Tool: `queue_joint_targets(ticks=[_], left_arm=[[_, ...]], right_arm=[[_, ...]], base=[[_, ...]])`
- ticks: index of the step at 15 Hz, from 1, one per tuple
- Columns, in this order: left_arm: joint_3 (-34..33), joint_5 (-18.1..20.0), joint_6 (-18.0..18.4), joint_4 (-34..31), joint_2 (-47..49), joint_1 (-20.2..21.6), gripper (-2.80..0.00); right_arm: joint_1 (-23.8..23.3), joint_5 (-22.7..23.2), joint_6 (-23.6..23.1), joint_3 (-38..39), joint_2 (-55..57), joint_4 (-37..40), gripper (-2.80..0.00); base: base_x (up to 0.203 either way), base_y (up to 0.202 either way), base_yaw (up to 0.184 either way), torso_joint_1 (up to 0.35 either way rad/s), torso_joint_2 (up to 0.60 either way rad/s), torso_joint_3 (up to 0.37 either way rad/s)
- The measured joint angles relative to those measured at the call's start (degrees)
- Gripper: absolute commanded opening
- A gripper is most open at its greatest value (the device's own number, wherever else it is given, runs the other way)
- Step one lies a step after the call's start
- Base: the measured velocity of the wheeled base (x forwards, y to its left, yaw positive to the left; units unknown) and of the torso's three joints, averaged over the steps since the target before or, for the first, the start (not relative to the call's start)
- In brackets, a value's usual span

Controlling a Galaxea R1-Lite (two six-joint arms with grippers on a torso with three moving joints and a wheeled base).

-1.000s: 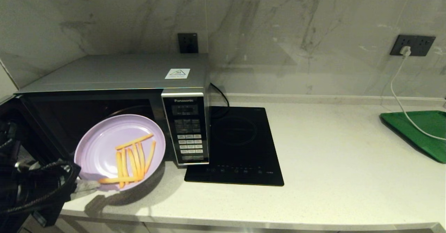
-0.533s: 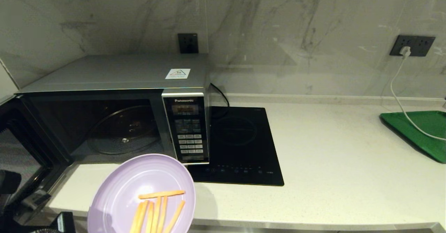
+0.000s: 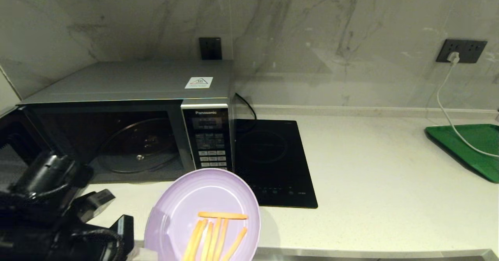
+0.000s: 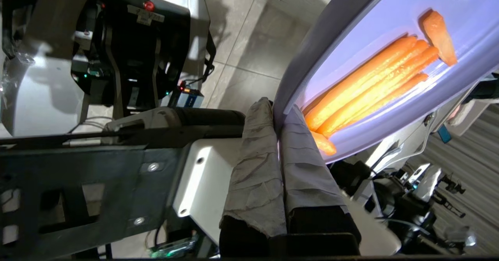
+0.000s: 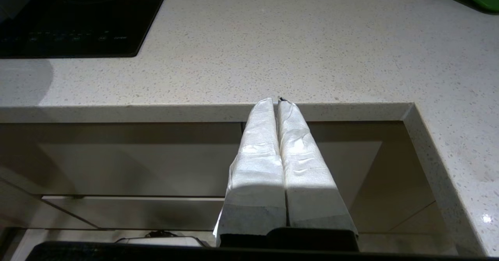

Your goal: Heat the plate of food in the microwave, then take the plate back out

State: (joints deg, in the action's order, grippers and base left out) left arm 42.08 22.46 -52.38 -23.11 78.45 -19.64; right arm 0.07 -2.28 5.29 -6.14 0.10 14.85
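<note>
Jaws of the left gripper (image 4: 277,114) closed on the rim of the plate of food (image 3: 202,210), one wrapped pad on each face; jaws of the right gripper (image 5: 277,102) pressed together on nothing, parked below the front edge of the counter (image 5: 273,58). Pale speckled stone counter under a marble-veined wall (image 3: 312,27). Beyond the left jaws stands the microwave (image 3: 128,81), its door (image 3: 15,151) swung open and the turntable (image 3: 136,150) bare. Beside it lies a black induction hob (image 3: 273,163); well off toward the right arm's side, a green tray (image 3: 468,144), a white cable (image 3: 444,97) and a wall socket (image 3: 462,50). The plate hangs tilted over the counter's front edge, outside the microwave, its orange sticks (image 3: 214,233) gathered near the jaws. Head view: plate, microwave and hob together, not the pinch itself. Left wrist view: the pinch on the rim, with the tiled floor (image 4: 241,58) behind. Right wrist view: the empty jaws and the counter's top and front edge.
</note>
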Motion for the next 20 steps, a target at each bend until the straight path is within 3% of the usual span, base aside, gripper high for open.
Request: queue_joint_targets(ticks=[4,9,16,20], left_arm=[[10.68,0.61,-3.47,-0.32,13.05,-3.74,-2.8],[18.69,1.88,-8.73,-1.57,23.23,-10.96,-2.8],[28.46,0.85,-8.67,-3.75,32.62,-15.14,-2.8],[31.43,-3.0,-9.33,-4.39,35.03,-15.38,-2.8]], right_arm=[[0.0,0.0,0.02,0.0,0.0,0.0,-2.8],[0.0,0.02,0.01,0.0,-0.02,0.0,-2.8],[0.02,0.02,0.03,0.0,0.0,0.0,-2.8],[0.0,0.02,0.02,0.0,0.0,0.0,-2.8]], base=[[0.0,0.0,0.0,0.0,0.0,0.0],[0.0,0.0,0.0,0.0,0.0,0.0],[0.0,0.0,0.0,0.0,0.0,0.0],[0.0,0.0,0.0,0.0,0.0,0.0]])
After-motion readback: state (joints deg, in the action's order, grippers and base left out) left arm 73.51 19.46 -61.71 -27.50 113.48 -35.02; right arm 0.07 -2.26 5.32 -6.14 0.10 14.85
